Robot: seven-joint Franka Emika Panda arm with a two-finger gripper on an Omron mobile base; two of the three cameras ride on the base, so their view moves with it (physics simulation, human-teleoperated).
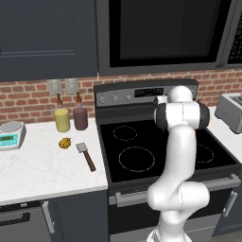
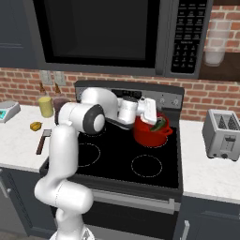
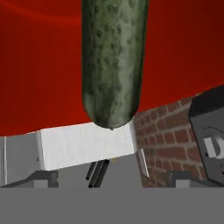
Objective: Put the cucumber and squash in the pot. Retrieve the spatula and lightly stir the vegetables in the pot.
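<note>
squash (image 1: 64, 142) near spatula (image 1: 86, 155), white counter (image 1: 42, 168)

Bumpy matt green cucumber (image 3: 114, 61) skin; smooth glossy red pot (image 3: 39, 65) wall.

Items you are not seeing in full:
- Pot (image 2: 149, 133): the arm is covering its left side in the right base view; the arm is hiding it entirely in the left base view.
- Cucumber (image 3: 114, 61): the hand view's top edge is cutting off its upper end.
- Toaster (image 1: 231, 111): the left base view's right edge is cropping it.
- Scale (image 2: 7, 110): the right base view's left edge is clipping it.
</note>
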